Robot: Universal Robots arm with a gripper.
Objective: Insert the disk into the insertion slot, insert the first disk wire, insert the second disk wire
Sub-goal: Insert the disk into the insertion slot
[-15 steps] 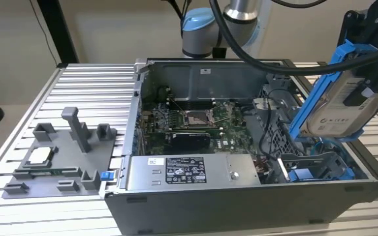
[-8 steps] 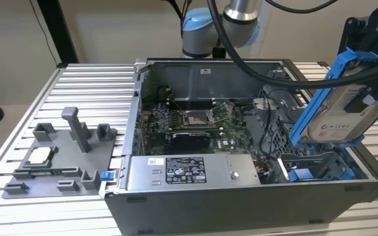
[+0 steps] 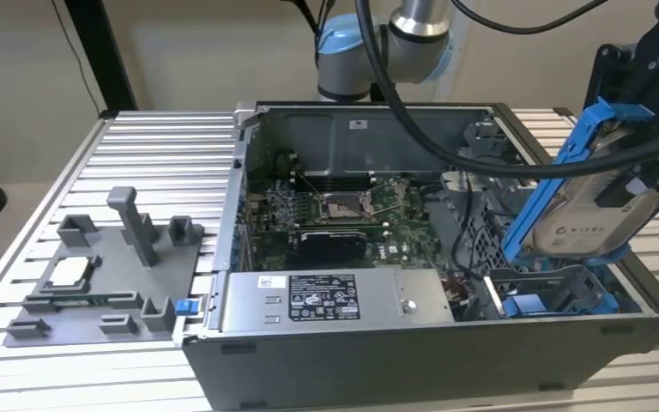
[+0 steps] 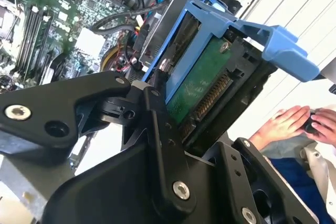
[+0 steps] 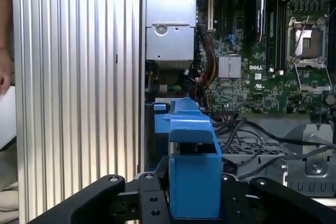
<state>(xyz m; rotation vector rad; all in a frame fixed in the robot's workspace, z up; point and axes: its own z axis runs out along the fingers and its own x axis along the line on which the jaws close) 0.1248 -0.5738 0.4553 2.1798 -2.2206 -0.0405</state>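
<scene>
My gripper [image 3: 637,163] is shut on the disk [image 3: 587,206], a silver drive in a bright blue frame. It hangs tilted, nearly upright, above the case's corner at the exterior view's right. Directly below lies the insertion slot [image 3: 547,296], a grey cage with blue rails. In the second wrist view the disk [image 4: 210,82] shows its green board and connector between my black fingers [image 4: 157,114]. The blue frame [image 5: 194,171] stands between the fingers in the first wrist view, over the slot [image 5: 160,121]. Dark cables [image 5: 252,129] lie beside the cage; I cannot tell which are the disk wires.
The open computer case holds a motherboard [image 3: 341,215] and a grey power-supply box [image 3: 318,300]. A grey fixture plate [image 3: 100,275] with small parts sits on the ribbed table at the exterior view's left. A person's hands [image 4: 294,121] rest beyond the table.
</scene>
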